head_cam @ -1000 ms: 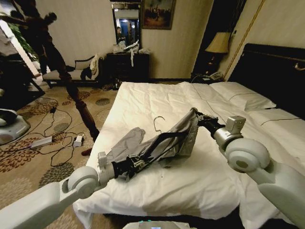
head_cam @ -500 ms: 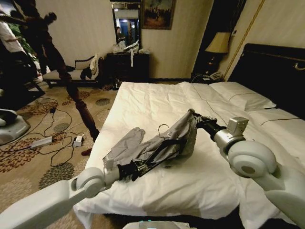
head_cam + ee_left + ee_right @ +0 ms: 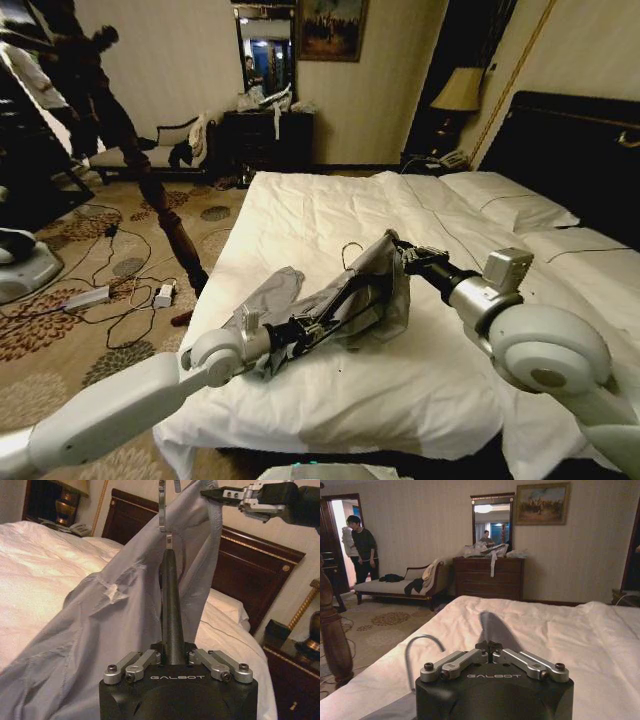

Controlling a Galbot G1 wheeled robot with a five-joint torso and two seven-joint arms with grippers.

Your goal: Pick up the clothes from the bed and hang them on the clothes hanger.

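Open duvet lies across the bed [image 3: 330, 205] in the frame's upper middle and lower middle, free to pass. Mid-frame the shirt [image 3: 375, 295] on the hanger [image 3: 330, 310] blocks the way. Pillows [image 3: 510, 205] and headboard [image 3: 580, 150] close the right side.

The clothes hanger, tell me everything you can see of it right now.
The clothes hanger is black and looks like plastic, with a thin curved metal wire hook on top. The light grey shirt is draped over most of it, above the white bed. The left tool is shut on one black arm of it, holding it tilted. The right tool pinches the shirt's fabric beside the hook.
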